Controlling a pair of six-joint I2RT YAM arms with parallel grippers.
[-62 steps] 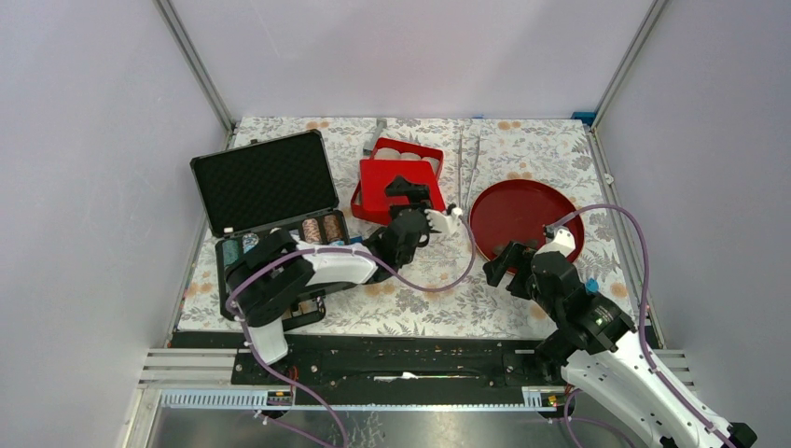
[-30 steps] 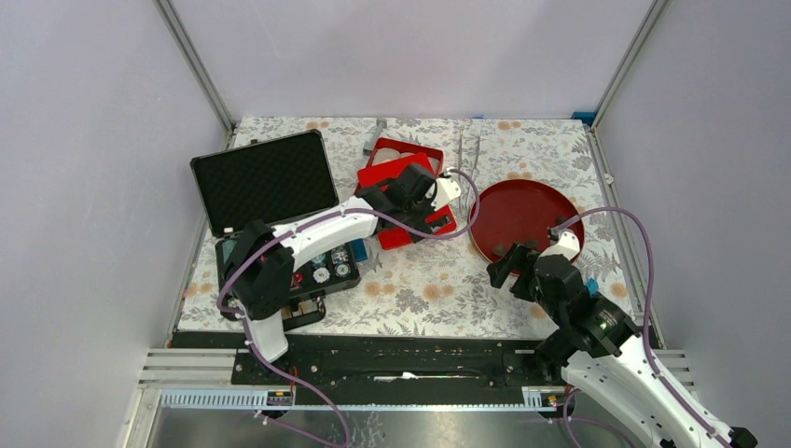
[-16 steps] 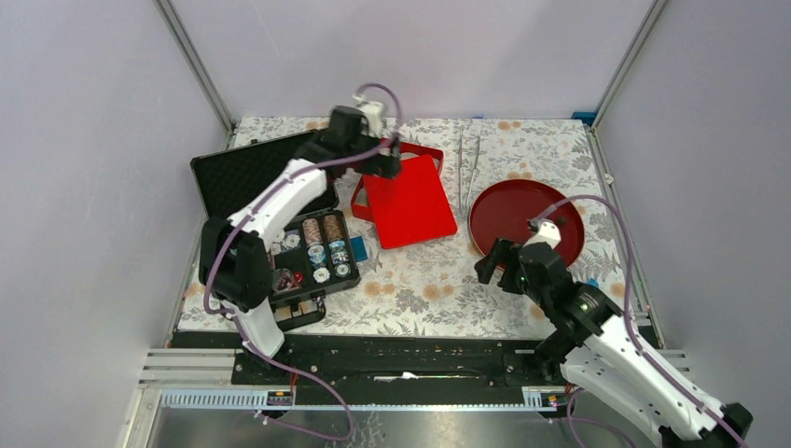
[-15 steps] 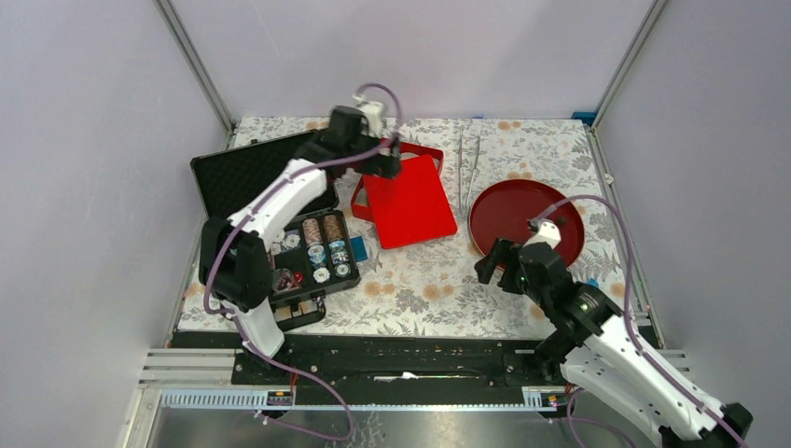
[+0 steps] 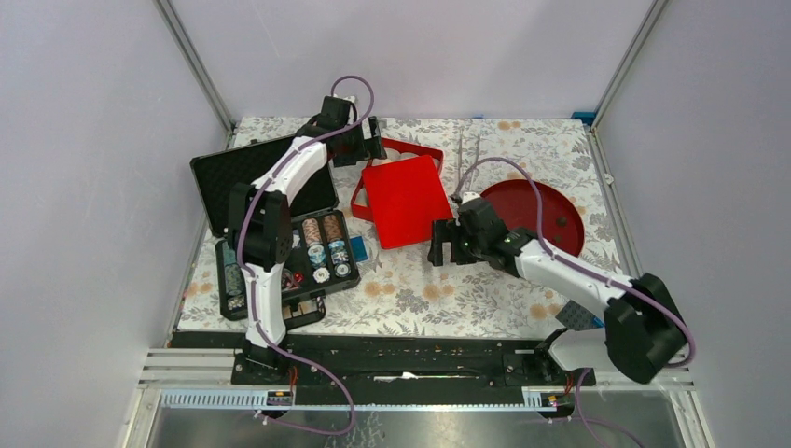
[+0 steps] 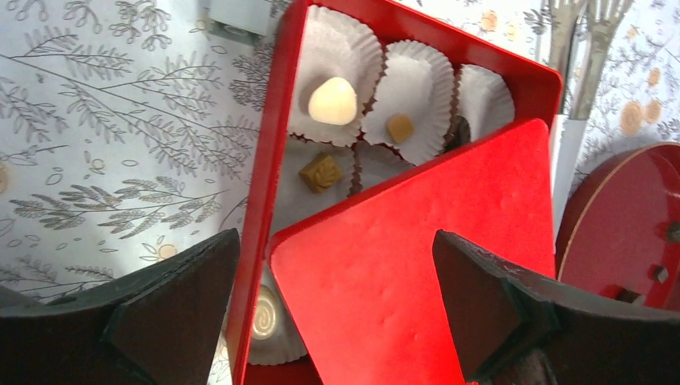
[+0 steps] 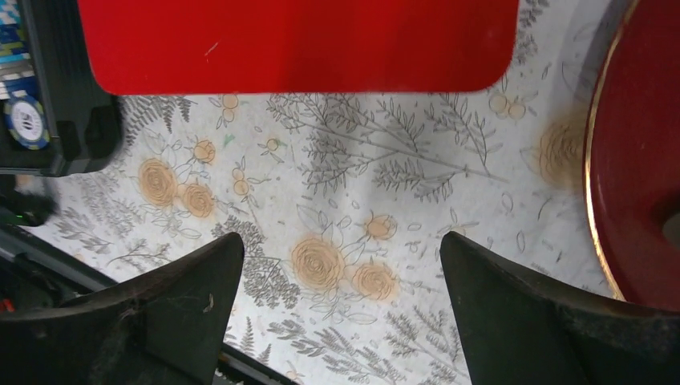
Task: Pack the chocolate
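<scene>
Fingers (image 6: 160, 313) of the left gripper (image 6: 335, 269) spread wide and empty, hung above the near part of the red box (image 6: 269, 160). Between and just beyond them, the chocolate (image 6: 321, 172): a pale lump (image 6: 333, 101), a small tan piece (image 6: 400, 128) and a mid-brown piece (image 6: 322, 173), each in a white paper cup (image 6: 417, 76). A pale swirled piece (image 6: 263, 314) in a further cup, close beside the left-hand finger. Red lid (image 6: 401, 273) laid askew across the box, under the gap and the right-hand finger, hiding the remaining cups. Beyond the right-hand finger, metal tongs (image 6: 577, 48) and the rim of the round red tray (image 6: 617, 224), with three small dark lumps (image 6: 656, 273) on it, too small to identify.

Fingers (image 7: 176, 313) of the right gripper (image 7: 341, 257) likewise wide apart, holding nothing, over bare floral cloth (image 7: 337, 208). Ahead of them, the lid's edge. Outside the left-hand finger, the black case (image 7: 72, 104) with a striped chip (image 7: 28, 120). Outside the right-hand finger, the tray.
</scene>
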